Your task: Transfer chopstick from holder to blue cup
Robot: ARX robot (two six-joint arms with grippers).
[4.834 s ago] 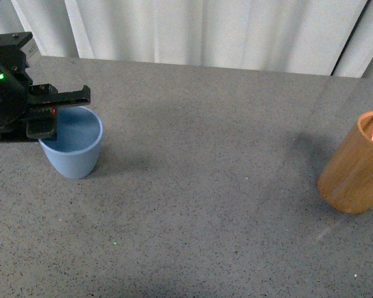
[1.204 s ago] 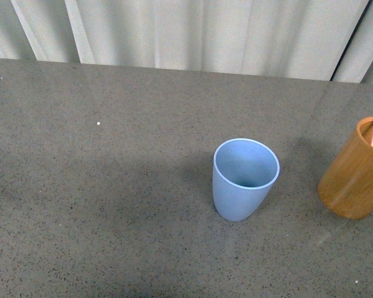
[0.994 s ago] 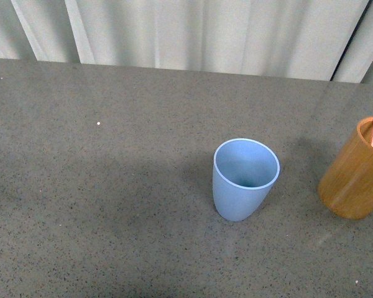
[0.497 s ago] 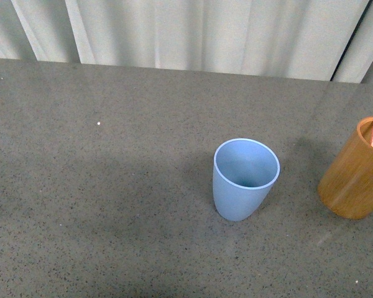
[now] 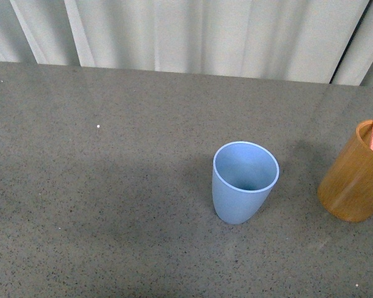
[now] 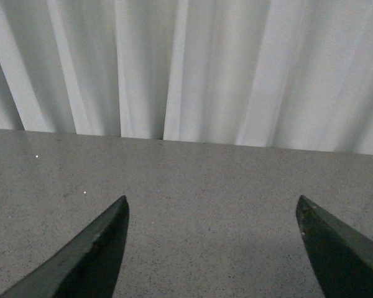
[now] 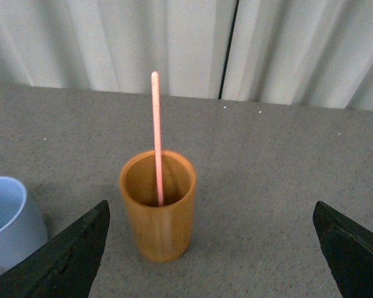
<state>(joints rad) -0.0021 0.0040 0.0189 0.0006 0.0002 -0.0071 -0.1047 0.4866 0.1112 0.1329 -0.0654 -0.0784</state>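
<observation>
Chopstick (image 7: 156, 136): a single pink-salmon stick standing nearly upright in the holder (image 7: 158, 230). Its lower end is inside the holder and its upper end rises well above the rim. It touches neither gripper.

Holder: an orange-brown wood-look cylinder, upright on the grey speckled table (image 5: 112, 186). It sits at the right edge of the front view, partly cut off by the frame.

Blue cup (image 5: 242, 192): a light blue tumbler, upright with its mouth open upward, near the middle of the table. It stands to the left of the holder, close by but not touching it.

Right gripper (image 7: 211, 205): fingers spread wide with nothing between the tips. The holder and chopstick stand ahead of it, apart from both fingers, and the blue cup shows at the edge of that wrist view.

Left gripper (image 6: 211, 200): fingers likewise spread wide and holding nothing. It faces bare table and the white curtain (image 6: 193, 62) behind the far edge.

A small white speck (image 5: 98, 126) lies on the table, well apart from the cup.
</observation>
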